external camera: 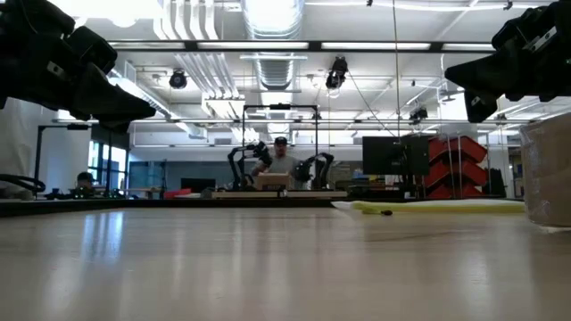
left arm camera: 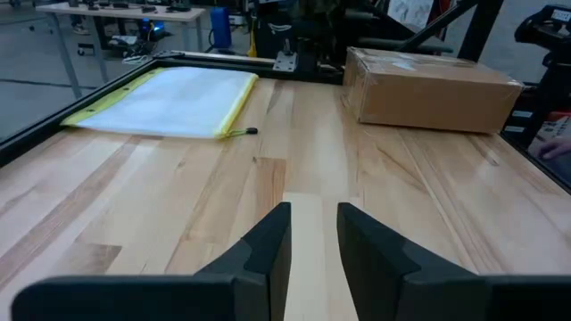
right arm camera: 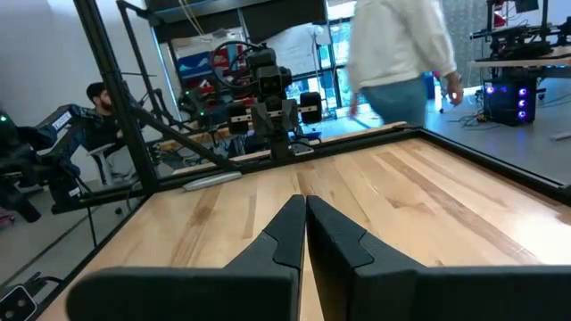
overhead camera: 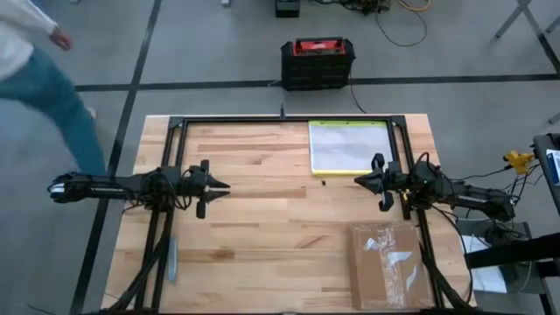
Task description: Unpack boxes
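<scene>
Both grippers are held above the wooden table, well apart from the carton and facing each other. On the left gripper the fingers are parted by a narrow gap with nothing between them; on the right gripper the fingers are pressed together, empty. A flat brown cardboard box is seen, closed, with strips of shiny clear tape across its top and a crumpled pale patch. It lies on the table beside the right arm, well apart from the clear pouch with a yellow-green edge.
</scene>
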`<state>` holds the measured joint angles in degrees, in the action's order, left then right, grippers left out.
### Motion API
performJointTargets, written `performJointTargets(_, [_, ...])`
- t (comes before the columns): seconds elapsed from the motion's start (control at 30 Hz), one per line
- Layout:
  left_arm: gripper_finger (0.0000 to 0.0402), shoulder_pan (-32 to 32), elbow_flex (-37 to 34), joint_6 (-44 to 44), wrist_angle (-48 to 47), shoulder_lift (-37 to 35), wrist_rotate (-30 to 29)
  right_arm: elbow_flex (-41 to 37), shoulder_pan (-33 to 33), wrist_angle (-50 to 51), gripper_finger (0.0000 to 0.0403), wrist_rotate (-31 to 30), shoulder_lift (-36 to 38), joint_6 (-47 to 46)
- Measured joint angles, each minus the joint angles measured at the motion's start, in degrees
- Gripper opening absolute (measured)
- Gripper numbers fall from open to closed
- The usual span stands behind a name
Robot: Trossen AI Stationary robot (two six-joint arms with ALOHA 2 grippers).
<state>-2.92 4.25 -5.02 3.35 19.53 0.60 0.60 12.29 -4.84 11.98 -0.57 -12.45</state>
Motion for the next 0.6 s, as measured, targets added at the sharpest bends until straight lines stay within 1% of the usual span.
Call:
performJointTargets(0.17, [0.0078, -0.01, 0.0, 0.0, 0.03, 0.0, -0.02, 0.0, 0.0, 0.0, 0.0, -0.01, -0.01, -0.02])
performJointTargets(0.23, [0.0078, -0.01, 0.0, 0.0, 1.39, 0.01, -0.2, -0.01, 0.0, -0.02, 0.0, -0.01, -0.01, 0.0])
performJointTargets(0.33, [0.0078, -0.02, 0.0, -0.2, 7.91, 0.26, -1.38, -0.01, 0.0, -0.01, 0.0, -0.01, -0.01, -0.01])
performJointTargets(0.5, [0.0078, 0.0, 0.02, -2.17, 24.07, 0.48, -1.36, 0.0, 0.0, -0.02, 0.0, 0.01, -0.01, -0.02])
performJointTargets(0.6, [0.0078, -0.03, 0.11, -2.68, 28.42, 0.19, -1.76, -0.01, 0.0, -0.01, 0.0, 0.0, -0.01, 0.0])
